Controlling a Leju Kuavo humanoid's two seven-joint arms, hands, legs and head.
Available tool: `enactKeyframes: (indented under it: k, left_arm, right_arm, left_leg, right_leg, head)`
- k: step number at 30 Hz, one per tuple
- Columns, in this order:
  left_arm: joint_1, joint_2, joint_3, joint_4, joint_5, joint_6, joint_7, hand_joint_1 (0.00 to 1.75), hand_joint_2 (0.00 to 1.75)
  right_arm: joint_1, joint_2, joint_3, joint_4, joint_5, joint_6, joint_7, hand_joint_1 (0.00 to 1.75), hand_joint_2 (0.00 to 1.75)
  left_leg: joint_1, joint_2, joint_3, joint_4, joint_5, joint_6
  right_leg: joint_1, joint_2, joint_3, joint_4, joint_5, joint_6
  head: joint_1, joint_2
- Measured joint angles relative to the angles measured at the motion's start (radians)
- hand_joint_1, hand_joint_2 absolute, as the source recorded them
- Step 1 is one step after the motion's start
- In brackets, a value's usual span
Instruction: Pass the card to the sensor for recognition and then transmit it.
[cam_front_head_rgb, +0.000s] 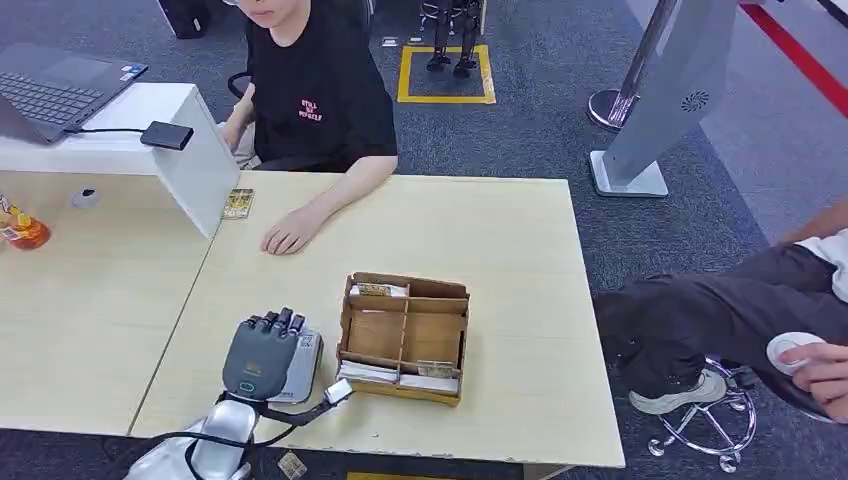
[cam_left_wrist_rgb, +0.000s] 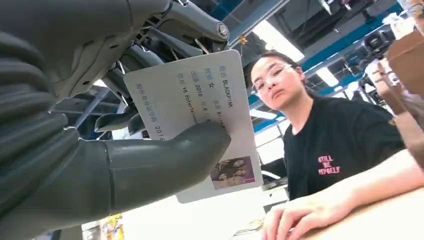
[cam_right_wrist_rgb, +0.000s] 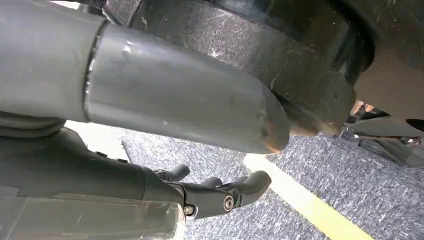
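My left hand (cam_front_head_rgb: 265, 352) hovers low over the near left part of the light wooden table (cam_front_head_rgb: 520, 250), just left of the wooden card box (cam_front_head_rgb: 405, 337). It pinches a white printed card (cam_left_wrist_rgb: 200, 95) between the thumb and the darker fingers; the silver-white sensor on the table peeks out beside the hand. A small black box on a cable (cam_front_head_rgb: 167, 135) sits on the white stand at the far left. My right hand (cam_right_wrist_rgb: 215, 192) hangs over the grey carpet, fingers apart and loosely curved, holding nothing.
A person in a black shirt sits across the table, one hand (cam_front_head_rgb: 290, 235) resting flat on it near a small card (cam_front_head_rgb: 238, 203). A laptop (cam_front_head_rgb: 50, 90) and an orange bottle (cam_front_head_rgb: 22, 230) are at the left. Another person's legs (cam_front_head_rgb: 720, 310) are at the right.
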Motion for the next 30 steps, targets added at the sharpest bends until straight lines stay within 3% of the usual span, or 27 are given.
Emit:
enactKeyframes:
  k: [9,17,30]
  left_arm:
    - [0.012,0.0,0.025,0.02,0.0,-0.008,-0.095,1.75,1.75]
    - [0.034,-0.022,0.084,0.069,0.0,-0.072,-0.23,1.75,1.75]
    - [0.03,-0.041,0.092,0.103,0.0,-0.112,-0.222,1.75,1.75]
  right_arm:
    - [-0.001,-0.001,-0.011,0.0,0.007,0.0,0.0,0.0,0.0]
    - [-0.001,-0.005,-0.016,0.001,0.01,0.002,0.0,0.0,0.0]
    - [-0.001,-0.009,-0.024,0.001,0.01,0.003,-0.002,0.0,0.0]
  left_leg:
    - [0.0,0.0,0.0,0.0,0.0,0.0]
    - [0.0,0.0,0.0,0.0,0.0,0.0]
    - [0.0,0.0,0.0,0.0,0.0,0.0]
  right_leg:
    - [0.0,0.0,0.0,0.0,0.0,0.0]
    - [0.0,0.0,0.0,0.0,0.0,0.0]
    - [0.0,0.0,0.0,0.0,0.0,0.0]
  head:
    - [0.0,0.0]
    - [0.0,0.0]
    - [0.0,0.0]
